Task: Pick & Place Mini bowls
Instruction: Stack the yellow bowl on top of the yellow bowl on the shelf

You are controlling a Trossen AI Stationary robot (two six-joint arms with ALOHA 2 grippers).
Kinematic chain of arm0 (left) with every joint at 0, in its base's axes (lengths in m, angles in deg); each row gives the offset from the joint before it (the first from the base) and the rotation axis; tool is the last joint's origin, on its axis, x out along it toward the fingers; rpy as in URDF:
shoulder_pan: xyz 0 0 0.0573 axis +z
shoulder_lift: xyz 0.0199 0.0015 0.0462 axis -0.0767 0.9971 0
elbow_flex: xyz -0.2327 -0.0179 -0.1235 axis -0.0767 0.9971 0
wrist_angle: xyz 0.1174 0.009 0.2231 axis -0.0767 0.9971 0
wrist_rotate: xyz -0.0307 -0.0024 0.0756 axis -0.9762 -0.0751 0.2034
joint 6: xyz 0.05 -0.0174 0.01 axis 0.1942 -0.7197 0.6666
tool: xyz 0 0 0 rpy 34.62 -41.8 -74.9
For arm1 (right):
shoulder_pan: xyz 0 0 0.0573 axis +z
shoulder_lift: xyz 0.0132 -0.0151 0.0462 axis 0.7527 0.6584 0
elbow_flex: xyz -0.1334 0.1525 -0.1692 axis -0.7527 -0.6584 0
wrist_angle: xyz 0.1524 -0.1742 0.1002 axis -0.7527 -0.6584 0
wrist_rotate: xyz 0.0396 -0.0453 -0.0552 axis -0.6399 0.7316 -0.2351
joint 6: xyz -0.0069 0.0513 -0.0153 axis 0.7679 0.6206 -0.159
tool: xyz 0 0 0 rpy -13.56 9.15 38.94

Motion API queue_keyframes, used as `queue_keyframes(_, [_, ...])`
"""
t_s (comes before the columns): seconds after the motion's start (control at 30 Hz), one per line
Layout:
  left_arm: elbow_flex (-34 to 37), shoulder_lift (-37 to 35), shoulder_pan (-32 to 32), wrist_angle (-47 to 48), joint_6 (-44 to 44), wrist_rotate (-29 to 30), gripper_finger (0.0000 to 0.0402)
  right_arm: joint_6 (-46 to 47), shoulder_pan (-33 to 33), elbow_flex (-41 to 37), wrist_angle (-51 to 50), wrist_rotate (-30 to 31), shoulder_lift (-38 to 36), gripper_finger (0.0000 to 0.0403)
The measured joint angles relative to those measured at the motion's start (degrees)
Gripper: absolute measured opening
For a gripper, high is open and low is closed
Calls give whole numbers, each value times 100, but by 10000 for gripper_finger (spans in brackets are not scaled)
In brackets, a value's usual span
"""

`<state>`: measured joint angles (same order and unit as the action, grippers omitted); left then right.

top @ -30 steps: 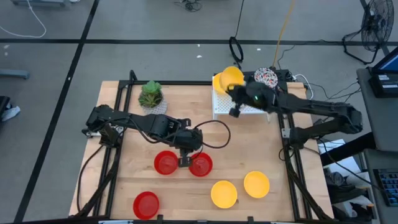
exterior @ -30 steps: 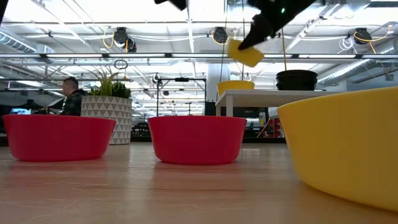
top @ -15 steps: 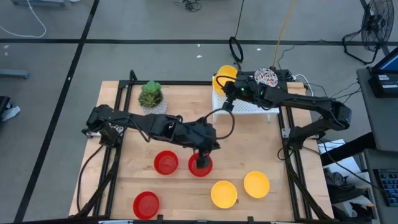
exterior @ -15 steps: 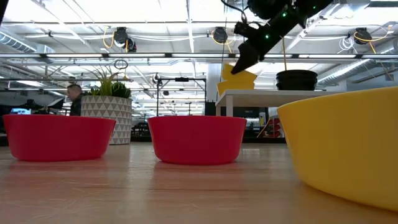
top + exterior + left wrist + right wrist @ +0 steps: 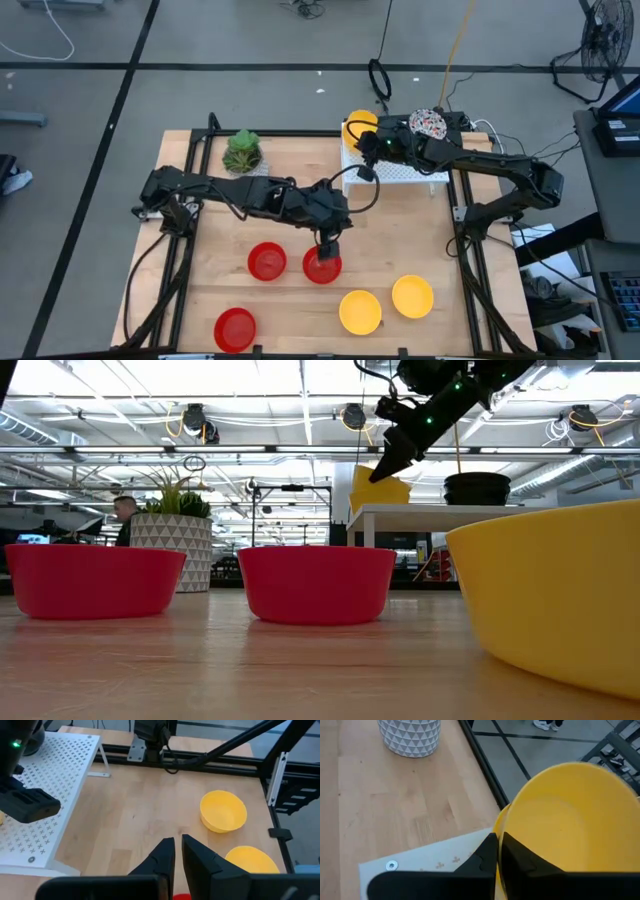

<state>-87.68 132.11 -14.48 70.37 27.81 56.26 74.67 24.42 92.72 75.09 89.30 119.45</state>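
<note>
My right gripper [image 5: 368, 143] is over the white perforated rack [image 5: 395, 172] at the table's far right, shut on a yellow mini bowl [image 5: 360, 126]. That bowl tilts over a second yellow bowl [image 5: 501, 817] on the rack. A speckled bowl [image 5: 428, 123] sits at the rack's far side. My left gripper [image 5: 327, 247], shut and holding nothing, hovers over the far edge of a red bowl [image 5: 322, 268], which stands on its base. More red bowls [image 5: 266, 261] [image 5: 235, 329] and two yellow bowls [image 5: 360, 311] [image 5: 412, 296] rest on the table. My right gripper pinches the yellow bowl's rim [image 5: 506, 827], one finger [image 5: 520, 857] inside the bowl and the other outside. The fingers come slanting down from the table's right side. The bowl [image 5: 383, 488] is tilted, with its lower part at the second yellow bowl on the rack.
A green plant in a patterned pot [image 5: 243, 152] stands at the far left. The table's dark frame rails [image 5: 210, 757] run along its edges. A person [image 5: 124, 518] is in the room beyond. Bare wood lies between the rack and the near bowls.
My right gripper carried the yellow bowl toward the far edge and down, from above the rack onto the second yellow bowl there. My left gripper moved right, from between the two red bowls to over the right one, then slightly toward the far edge. The red bowls stayed put.
</note>
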Motion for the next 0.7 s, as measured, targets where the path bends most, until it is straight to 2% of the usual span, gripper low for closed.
queue_keyframes(0.33, [0, 0, 4, 7, 1, -2, 37, 87, 0, 0, 2, 21, 0, 64])
queue_keyframes(0.47, [0, 0, 6, 86, 2, -2, 37, 74, 2, -7, -2, 284, -63, 93])
queue_keyframes(0.7, [2, 0, 6, 314, 0, -11, 37, 110, 344, -9, -447, 450, -748, 129])
